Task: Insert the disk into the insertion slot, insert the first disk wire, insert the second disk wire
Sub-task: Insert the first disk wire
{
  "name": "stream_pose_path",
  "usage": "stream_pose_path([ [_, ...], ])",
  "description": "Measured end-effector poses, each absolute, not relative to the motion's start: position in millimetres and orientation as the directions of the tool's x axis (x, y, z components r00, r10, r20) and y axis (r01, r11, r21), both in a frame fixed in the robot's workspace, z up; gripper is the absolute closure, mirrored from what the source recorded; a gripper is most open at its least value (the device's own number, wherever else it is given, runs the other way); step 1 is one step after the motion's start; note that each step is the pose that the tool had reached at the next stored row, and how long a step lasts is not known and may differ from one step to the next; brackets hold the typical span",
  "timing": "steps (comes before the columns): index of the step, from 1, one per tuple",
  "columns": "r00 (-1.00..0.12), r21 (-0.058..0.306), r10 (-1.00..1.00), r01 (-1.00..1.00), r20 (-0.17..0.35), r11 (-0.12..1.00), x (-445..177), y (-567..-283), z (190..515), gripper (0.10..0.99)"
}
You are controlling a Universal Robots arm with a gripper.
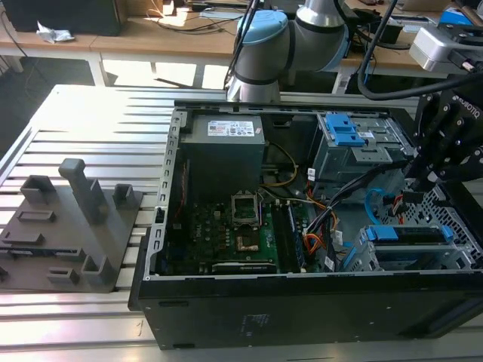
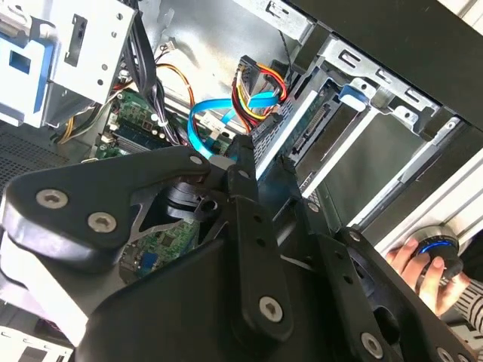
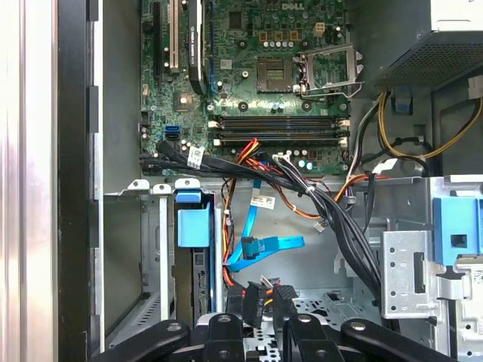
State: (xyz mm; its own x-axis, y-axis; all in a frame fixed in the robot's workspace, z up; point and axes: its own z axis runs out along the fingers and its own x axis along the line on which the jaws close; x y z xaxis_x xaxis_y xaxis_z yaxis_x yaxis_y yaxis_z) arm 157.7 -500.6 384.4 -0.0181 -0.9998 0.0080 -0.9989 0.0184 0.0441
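Note:
The disk point(image 1: 407, 234), grey in a bright blue carrier, lies in the insertion slot point(image 1: 375, 260) at the case's front corner, on the exterior view's right. Both wrist views show its blue tab and connector edge: the disk point(image 3: 193, 220) point(image 2: 305, 130) sits inside the grey slot point(image 3: 151, 249) point(image 2: 392, 143). My gripper point(image 1: 413, 185) point(image 3: 263, 318) point(image 2: 266, 154) hangs just beside the disk's connector end, part open around the dark plug of the first disk wire point(image 3: 260, 296) point(image 2: 260, 84) point(image 1: 392, 200). The second disk wire point(image 3: 275, 245) point(image 2: 202, 113) point(image 1: 370, 202) loops loose nearby, its plug apart from the disk.
A taller grey cage with a blue latch point(image 1: 343, 132) point(image 3: 453, 241) stands behind the slot. A black cable bundle point(image 3: 339, 219) crosses above the motherboard point(image 1: 226, 226). A grey fixture point(image 1: 75, 226) sits on the table outside the case. A person's hand point(image 2: 423, 264) rests on a knob.

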Motion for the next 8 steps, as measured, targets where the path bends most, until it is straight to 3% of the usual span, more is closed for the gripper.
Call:
stream_pose_path([
  [8,-0.092,0.043,-0.996,-0.995,0.023,0.093,158.4,-500.5,382.5,0.784],
])
